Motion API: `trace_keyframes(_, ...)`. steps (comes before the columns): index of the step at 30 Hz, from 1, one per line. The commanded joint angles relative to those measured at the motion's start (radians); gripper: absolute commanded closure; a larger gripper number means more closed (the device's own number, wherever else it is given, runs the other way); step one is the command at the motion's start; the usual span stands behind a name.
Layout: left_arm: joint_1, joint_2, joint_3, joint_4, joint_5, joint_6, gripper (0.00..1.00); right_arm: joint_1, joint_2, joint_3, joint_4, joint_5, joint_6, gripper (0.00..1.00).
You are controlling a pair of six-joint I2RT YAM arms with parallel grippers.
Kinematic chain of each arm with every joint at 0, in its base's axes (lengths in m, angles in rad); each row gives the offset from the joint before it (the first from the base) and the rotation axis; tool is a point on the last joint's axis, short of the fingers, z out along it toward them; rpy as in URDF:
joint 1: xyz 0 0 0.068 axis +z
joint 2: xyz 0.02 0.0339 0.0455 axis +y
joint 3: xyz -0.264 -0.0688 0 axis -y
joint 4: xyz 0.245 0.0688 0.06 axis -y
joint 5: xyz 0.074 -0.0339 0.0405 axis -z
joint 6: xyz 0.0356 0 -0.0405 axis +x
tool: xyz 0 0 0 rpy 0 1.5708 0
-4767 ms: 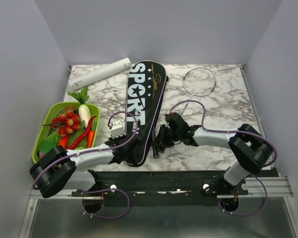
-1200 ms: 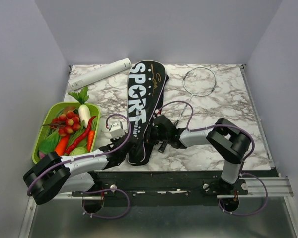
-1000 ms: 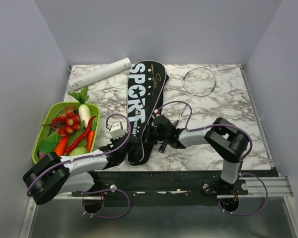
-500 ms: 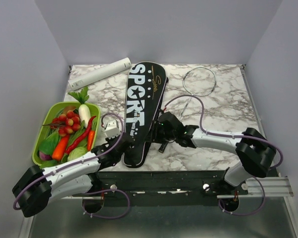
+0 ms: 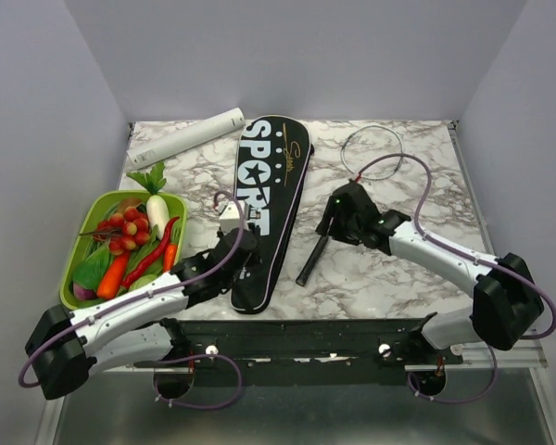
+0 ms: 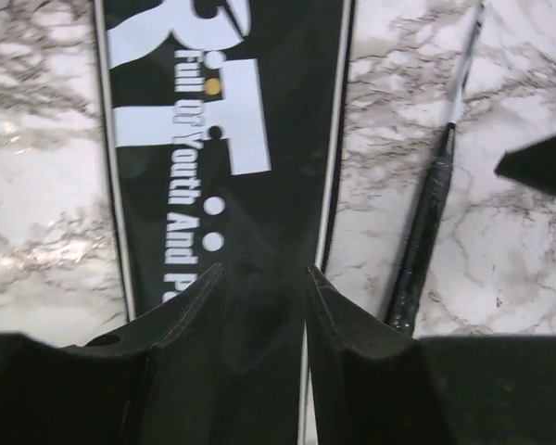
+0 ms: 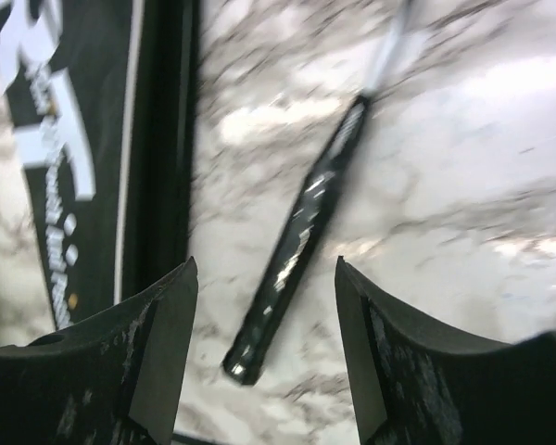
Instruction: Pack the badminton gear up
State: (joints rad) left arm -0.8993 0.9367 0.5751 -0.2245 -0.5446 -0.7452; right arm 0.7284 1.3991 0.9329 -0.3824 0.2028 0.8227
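The black bag (image 5: 264, 199) lettered "SPORT" lies lengthwise at mid-table. One racket lies right of it, with its pale head (image 5: 371, 151) at the back and its black handle (image 5: 312, 260) on the marble. A second racket is not in view. My left gripper (image 5: 245, 245) hovers over the bag's lower half (image 6: 222, 111), with the jaws apart and bag fabric below them (image 6: 262, 271). My right gripper (image 5: 330, 222) is open and empty above the racket's shaft. The handle (image 7: 296, 241) lies free between its jaws (image 7: 264, 269), beside the bag's edge (image 7: 102, 185). The handle also shows in the left wrist view (image 6: 426, 232).
A green tray (image 5: 82, 243) of toy vegetables sits at the left. A white tube (image 5: 187, 137) lies at the back left. Walls close in on three sides. The table's front edge runs just below the bag's lower end.
My right gripper has let go near the bag's lower end and pulled back to the right, leaving the racket handle on the marble. My left gripper has moved up along the bag.
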Motion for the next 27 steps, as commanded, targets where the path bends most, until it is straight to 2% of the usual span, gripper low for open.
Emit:
trace_keyframes(1, -0.082, 0.144, 0.097, 0.065, 0.048, 0.17, 0.47, -0.147, 0.004, 0.058, -0.061, 0.006, -0.077, 0.31)
trace_keyframes(4, -0.125, 0.259, 0.169, 0.053, 0.026, 0.213, 0.37, -0.23, 0.047, 0.101, -0.066, -0.002, -0.102, 0.31)
trace_keyframes(9, -0.156, 0.413, 0.258, 0.033, -0.047, 0.267, 0.31, -0.332, 0.146, 0.181, -0.09, -0.049, -0.126, 0.31)
trace_keyframes(13, -0.168, 0.511, 0.292, 0.037, -0.141, 0.305, 0.25, -0.359, 0.218, 0.224, -0.101, -0.065, -0.14, 0.31)
trace_keyframes(27, -0.179, 0.682, 0.327, 0.027, -0.281, 0.34, 0.25, -0.368, 0.354, 0.303, -0.108, -0.08, -0.149, 0.31)
